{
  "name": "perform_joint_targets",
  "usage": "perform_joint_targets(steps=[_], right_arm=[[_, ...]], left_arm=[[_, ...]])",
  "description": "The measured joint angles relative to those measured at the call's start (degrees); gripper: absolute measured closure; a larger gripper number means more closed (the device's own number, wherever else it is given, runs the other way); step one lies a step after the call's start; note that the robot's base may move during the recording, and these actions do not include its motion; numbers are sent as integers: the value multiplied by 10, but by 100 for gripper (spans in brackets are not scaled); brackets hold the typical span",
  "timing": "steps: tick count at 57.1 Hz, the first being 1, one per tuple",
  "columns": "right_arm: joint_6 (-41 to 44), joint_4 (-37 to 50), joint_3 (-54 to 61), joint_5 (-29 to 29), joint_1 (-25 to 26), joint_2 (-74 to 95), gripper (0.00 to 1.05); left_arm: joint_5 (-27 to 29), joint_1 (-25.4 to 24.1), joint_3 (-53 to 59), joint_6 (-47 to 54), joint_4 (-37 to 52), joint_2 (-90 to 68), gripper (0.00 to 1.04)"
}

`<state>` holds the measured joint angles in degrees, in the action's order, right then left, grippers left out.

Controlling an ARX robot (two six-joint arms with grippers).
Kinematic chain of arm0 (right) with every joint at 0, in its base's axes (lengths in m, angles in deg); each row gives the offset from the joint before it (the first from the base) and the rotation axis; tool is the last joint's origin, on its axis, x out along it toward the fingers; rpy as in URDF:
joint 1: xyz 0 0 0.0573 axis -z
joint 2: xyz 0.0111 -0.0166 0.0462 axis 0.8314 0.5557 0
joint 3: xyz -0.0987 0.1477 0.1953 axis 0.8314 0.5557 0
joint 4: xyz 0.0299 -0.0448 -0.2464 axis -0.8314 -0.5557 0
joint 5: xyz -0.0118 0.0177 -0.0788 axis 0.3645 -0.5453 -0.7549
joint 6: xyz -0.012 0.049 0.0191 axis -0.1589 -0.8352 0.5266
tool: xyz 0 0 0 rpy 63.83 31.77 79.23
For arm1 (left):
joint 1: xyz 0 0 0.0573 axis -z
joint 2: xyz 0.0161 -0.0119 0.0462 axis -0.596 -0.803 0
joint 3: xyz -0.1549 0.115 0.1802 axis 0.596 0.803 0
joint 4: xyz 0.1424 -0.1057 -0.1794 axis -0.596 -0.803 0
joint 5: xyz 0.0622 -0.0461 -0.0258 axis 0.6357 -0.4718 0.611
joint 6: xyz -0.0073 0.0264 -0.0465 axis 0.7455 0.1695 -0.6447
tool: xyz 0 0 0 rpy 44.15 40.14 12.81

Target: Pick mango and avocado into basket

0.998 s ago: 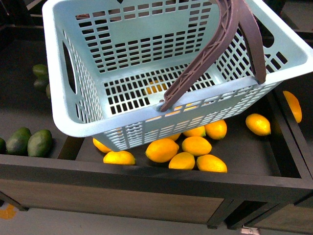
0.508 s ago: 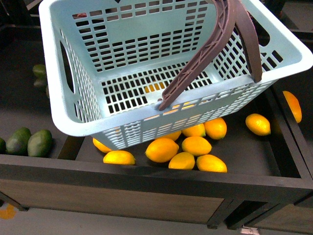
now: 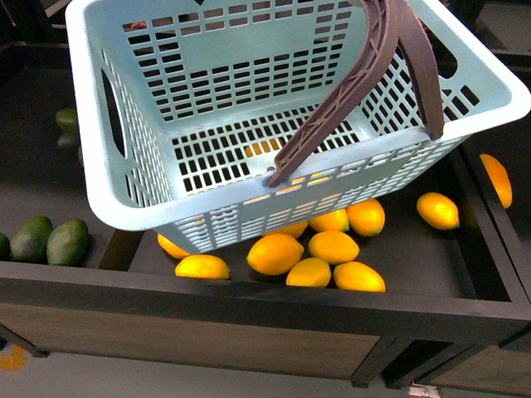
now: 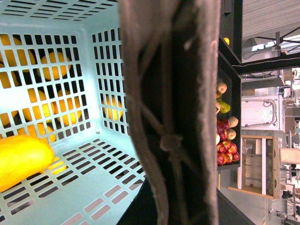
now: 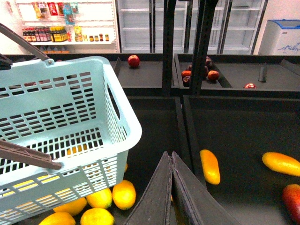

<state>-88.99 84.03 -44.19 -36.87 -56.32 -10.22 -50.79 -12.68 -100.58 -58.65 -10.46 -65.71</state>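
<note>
Turquoise slotted plastic basket (image 3: 124, 199) with brown arched handles (image 3: 348, 91) fills the front view, hanging tilted above a dark desk (image 3: 249, 294) of short yellow fruits (image 3: 275, 254). I think it is held there so that fruit can drop straight in. Dark green oval avocados (image 3: 68, 241) lie to the left, apart from it.

In the left wrist view one handle crosses right at the camera. The left hand's fingers are hidden, but I judge it clamped on the handles. A long yellow-orange mango (image 4: 21, 161) seems to rest on the basket floor.

In the right wrist view the right hand (image 5: 171, 159) is closed and empty, with another mango (image 5: 210, 166) near it.
</note>
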Motion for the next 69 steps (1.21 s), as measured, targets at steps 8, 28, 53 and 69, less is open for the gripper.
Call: perform_joint_targets(steps=[8,28,53,69], right_arm=[[0,-59,1,2,0,-65,102],[0,-173,1,2,0,-184,102],[0,-250,1,2,0,-263,102],[0,-363,1,2,0,-372,102]], left_arm=[[0,0,0,0,0,0,99],[1,0,0,0,0,0,99],[1,0,0,0,0,0,99],[1,0,0,0,0,0,99]])
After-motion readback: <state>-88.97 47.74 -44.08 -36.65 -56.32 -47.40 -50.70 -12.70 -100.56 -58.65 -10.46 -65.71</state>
